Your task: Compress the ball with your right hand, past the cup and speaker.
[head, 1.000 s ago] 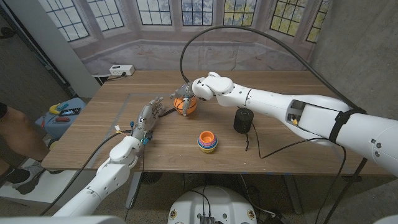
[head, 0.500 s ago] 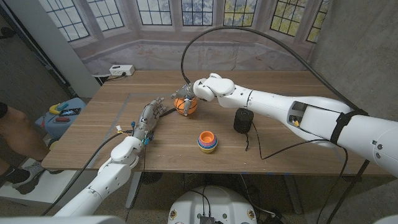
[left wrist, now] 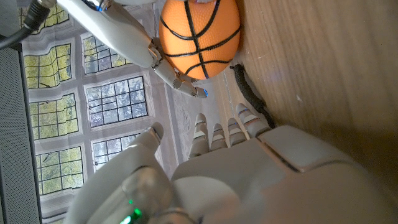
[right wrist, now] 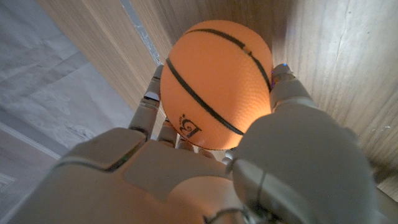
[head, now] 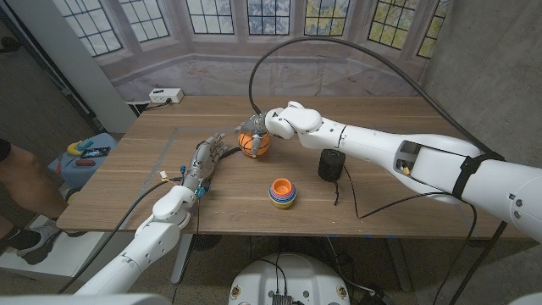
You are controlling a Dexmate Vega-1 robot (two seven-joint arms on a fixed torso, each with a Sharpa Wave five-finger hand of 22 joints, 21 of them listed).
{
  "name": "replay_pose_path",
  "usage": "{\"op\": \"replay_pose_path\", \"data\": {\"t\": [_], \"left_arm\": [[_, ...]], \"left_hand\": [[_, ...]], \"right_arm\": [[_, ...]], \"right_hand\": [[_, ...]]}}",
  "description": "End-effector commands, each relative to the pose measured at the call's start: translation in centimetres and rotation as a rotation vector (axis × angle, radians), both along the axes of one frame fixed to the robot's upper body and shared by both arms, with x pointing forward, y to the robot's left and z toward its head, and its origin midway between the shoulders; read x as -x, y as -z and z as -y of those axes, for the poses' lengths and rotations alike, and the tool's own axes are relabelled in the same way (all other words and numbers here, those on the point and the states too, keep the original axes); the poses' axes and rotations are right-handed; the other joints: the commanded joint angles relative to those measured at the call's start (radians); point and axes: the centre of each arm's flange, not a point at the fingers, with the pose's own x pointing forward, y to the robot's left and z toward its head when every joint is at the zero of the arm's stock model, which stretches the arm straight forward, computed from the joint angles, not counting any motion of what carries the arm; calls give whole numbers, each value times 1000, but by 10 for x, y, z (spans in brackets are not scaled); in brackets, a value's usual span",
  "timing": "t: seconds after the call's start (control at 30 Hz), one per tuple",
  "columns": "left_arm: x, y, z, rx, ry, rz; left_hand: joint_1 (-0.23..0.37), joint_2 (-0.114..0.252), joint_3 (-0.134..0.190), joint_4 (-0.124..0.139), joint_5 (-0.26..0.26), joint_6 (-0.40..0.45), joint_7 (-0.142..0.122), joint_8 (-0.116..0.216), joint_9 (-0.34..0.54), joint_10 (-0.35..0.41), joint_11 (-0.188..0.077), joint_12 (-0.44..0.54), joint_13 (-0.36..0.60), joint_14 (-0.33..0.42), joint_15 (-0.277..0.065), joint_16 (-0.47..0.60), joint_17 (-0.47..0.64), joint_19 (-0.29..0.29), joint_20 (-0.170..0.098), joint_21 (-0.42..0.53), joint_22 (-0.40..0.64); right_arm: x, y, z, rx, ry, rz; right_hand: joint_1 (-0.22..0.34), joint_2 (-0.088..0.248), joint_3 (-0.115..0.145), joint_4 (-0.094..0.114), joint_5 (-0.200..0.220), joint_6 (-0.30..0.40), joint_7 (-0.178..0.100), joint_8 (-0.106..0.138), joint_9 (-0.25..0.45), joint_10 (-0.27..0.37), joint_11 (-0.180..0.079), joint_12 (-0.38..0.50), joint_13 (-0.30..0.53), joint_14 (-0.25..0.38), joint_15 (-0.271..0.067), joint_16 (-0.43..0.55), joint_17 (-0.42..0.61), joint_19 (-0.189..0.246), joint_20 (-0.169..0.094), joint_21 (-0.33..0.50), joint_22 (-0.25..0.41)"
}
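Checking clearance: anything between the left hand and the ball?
Just a black cable on the table in the head view: the left hand stands short of the ball, which the right hand grips. The left wrist view shows the cable too.

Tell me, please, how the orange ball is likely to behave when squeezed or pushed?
The ball looks pebbled and rubbery, so it probably grips well. Being round on a bare table, it could roll if released. The right hand has its fingers around it.
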Motion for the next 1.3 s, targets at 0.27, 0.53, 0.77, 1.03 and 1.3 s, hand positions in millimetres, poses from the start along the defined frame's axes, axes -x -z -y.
{"op": "replay_pose_path", "data": {"t": [0.27,0.53,0.77,1.03,1.3], "left_arm": [[-5,-1,5,-1,13,-4],[-9,-2,5,1,17,-4],[-12,-2,3,3,21,-7],[-14,-3,2,0,22,-8],[-12,-4,1,-2,20,-7]], "left_hand": [[-7,0,9,2,-4,4,-1,-3,6,6,5,8,2,6,2,1,2,4,8,-4,3],[-8,0,11,1,-4,4,-4,-4,6,6,4,7,2,7,3,1,2,4,8,-4,3],[-9,0,12,1,-4,2,-5,-5,6,7,4,7,2,8,3,1,2,5,8,-4,3],[-10,-1,13,0,-4,2,-7,-6,6,8,6,7,2,8,3,1,2,5,8,-4,3],[-11,-1,14,0,-4,3,-6,-6,7,7,4,6,2,7,2,0,2,5,9,-4,3]], "right_arm": [[6,-2,2,-37,-10,26],[7,-5,1,-45,-12,31],[10,-10,-1,-58,-19,31],[15,-15,-1,-79,-26,27],[21,-21,3,-125,-31,3]], "right_hand": [[28,2,12,0,10,72,13,29,2,63,-11,56,35,74,-42,18,19,43,-24,11,3],[37,4,16,-1,11,82,17,31,2,71,-12,68,45,82,-47,18,24,53,-32,12,3],[39,4,17,0,11,84,16,31,2,70,-11,72,50,84,-45,16,26,54,-34,10,3],[40,3,18,1,11,86,12,30,2,69,-9,78,56,84,-44,14,30,54,-35,8,3],[40,3,18,3,11,87,15,29,2,69,-8,84,62,85,-41,11,33,53,-36,6,3]]}}
